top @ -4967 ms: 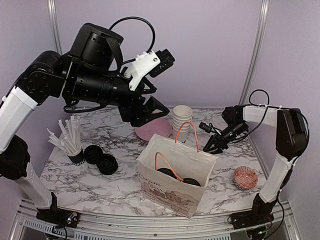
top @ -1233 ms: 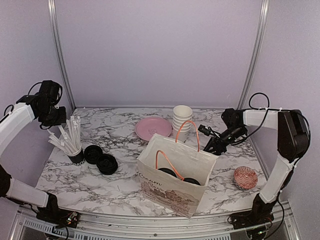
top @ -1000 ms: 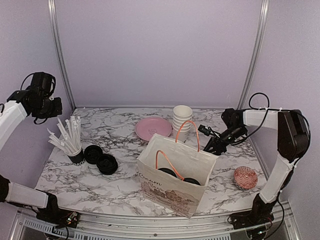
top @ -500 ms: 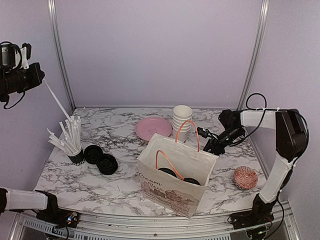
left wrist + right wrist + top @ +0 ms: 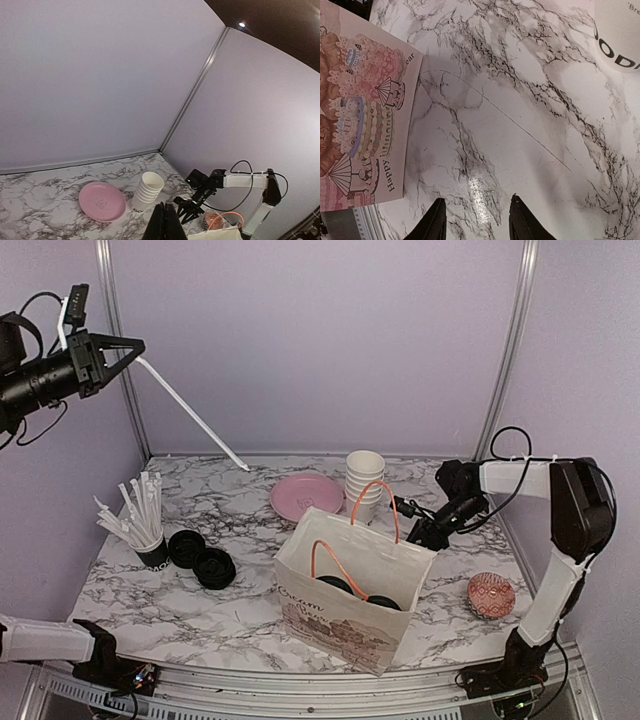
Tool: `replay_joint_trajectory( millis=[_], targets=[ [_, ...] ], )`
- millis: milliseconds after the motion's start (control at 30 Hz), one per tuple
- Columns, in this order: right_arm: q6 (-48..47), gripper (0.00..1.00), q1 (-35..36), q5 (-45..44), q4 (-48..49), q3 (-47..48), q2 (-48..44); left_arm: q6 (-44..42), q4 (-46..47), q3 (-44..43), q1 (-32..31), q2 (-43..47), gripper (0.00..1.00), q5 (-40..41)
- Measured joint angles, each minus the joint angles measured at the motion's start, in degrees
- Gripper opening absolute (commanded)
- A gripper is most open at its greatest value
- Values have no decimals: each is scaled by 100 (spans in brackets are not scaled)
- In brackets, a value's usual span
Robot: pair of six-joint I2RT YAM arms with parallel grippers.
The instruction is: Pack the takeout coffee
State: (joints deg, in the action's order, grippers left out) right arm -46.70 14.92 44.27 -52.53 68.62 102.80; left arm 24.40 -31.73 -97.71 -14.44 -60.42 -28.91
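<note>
Inside the white paper bag (image 5: 345, 625) two black lids of the takeout coffee (image 5: 335, 585) show; the cups below them are hidden. My left gripper (image 5: 140, 350) is high at the far left, above the table, shut on a white-wrapped straw (image 5: 195, 415) that slants down to the right. In the left wrist view its fingers (image 5: 165, 220) are pressed together. My right gripper (image 5: 412, 535) hangs low beside the bag's back right corner, open, nothing between its fingers (image 5: 439, 215). The bag's printed side (image 5: 365, 115) lies to their left.
A cup of wrapped straws (image 5: 148, 535) and two loose black lids (image 5: 203, 558) sit at the left. A pink plate (image 5: 305, 498) and a stack of empty white cups (image 5: 365, 478) stand behind the bag. A pink patterned bowl (image 5: 491, 595) is at the right.
My left arm has risen from the straw cup to the upper left, drawing one straw out, and turned so the straw points down-right. The right gripper has edged slightly toward the bag.
</note>
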Motion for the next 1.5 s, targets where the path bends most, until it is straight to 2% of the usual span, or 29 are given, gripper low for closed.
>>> replay_joint_trajectory(
  millis=[167, 400, 700, 767, 833, 900, 1000, 1133, 1233, 1300, 1500],
  targets=[
    [2, 41, 0, -28, 2, 0, 2, 240, 444, 227, -1222, -348, 0, -162],
    [2, 41, 0, -103, 2, 0, 7, 374, 1331, 894, -2848, -973, 0, 160],
    [2, 41, 0, -153, 2, 0, 9, 833, 2916, 1351, -4159, -2680, 0, 299],
    [0, 41, 0, -164, 4, 0, 9, 885, 3016, 1392, -4330, -2970, 29, 306],
    [0, 41, 0, -181, 4, 0, 17, 911, 3018, 1440, -4424, -3082, 39, 295],
    [0, 41, 0, -199, 4, 0, 50, 911, 2986, 1440, -4439, -3095, 44, 238],
    [0, 41, 0, -225, 2, 0, 116, 739, 2723, 1309, -4424, -3025, 47, 236],
    [0, 41, 0, -243, 2, 0, 149, 295, 1700, 1003, -4336, -2673, 47, 710],
    [0, 41, 0, -245, 2, 0, 151, -39, 743, 809, -4094, -2111, 43, 1746],
    [0, 41, 0, -245, 2, 0, 151, -173, 61, 728, -3748, -1628, 43, 2793],
    [-2, 41, 0, -251, 2, 0, 155, -92, -1596, 981, -2682, -654, 43, 5272]
  ],
)
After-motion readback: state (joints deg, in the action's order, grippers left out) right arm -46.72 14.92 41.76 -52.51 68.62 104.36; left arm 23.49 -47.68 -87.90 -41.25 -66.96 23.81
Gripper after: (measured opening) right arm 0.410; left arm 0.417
